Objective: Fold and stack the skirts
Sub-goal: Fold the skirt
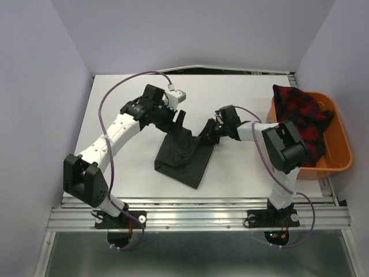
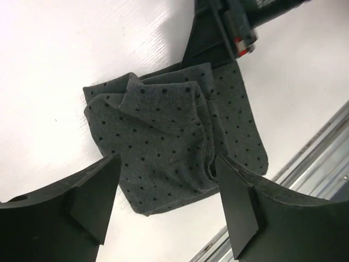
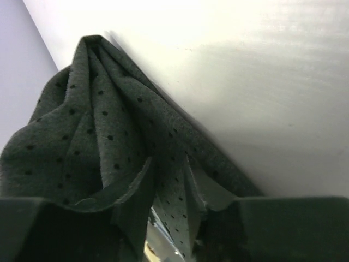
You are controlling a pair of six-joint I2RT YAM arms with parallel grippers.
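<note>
White table [image 1: 127, 173]: spreads leftward from the orange basket [image 1: 341, 157], the fixed mark at the right side.

Red-and-black plaid skirt [image 1: 302, 118]: lies heaped and unfolded inside the basket, spilling over the basket's far-left rim. Long axis slants from that far-left corner toward the basket's near-right part.

Dark grey dotted skirt [image 1: 181, 158]: lies on the table well left of the basket, folded into a lopsided four-sided pad. Sits askew to the basket's straight sides, one corner pointing at the table's near edge. Looks only a little longer than wide from overhead. From the left wrist, the same skirt [image 2: 174, 142] runs lengthwise from a pinched end to a free, rounded end, layers overlapping and a loose flap on top. Corner nearest the basket stands lifted off the table.

Left gripper [image 1: 180, 120]: hangs at the pad's far corner, on the side away from the basket. Fingers [image 2: 92, 191] spread wide apart, dotted cloth showing in the gap below. Whether either finger touches the cloth cannot be told.

Right gripper [image 1: 206, 136]: sits between the pad and the basket, at the lifted corner. Is opening at the grey skirt [image 3: 92, 125], the cloth showing between the two fingers [image 3: 65, 229].
</note>
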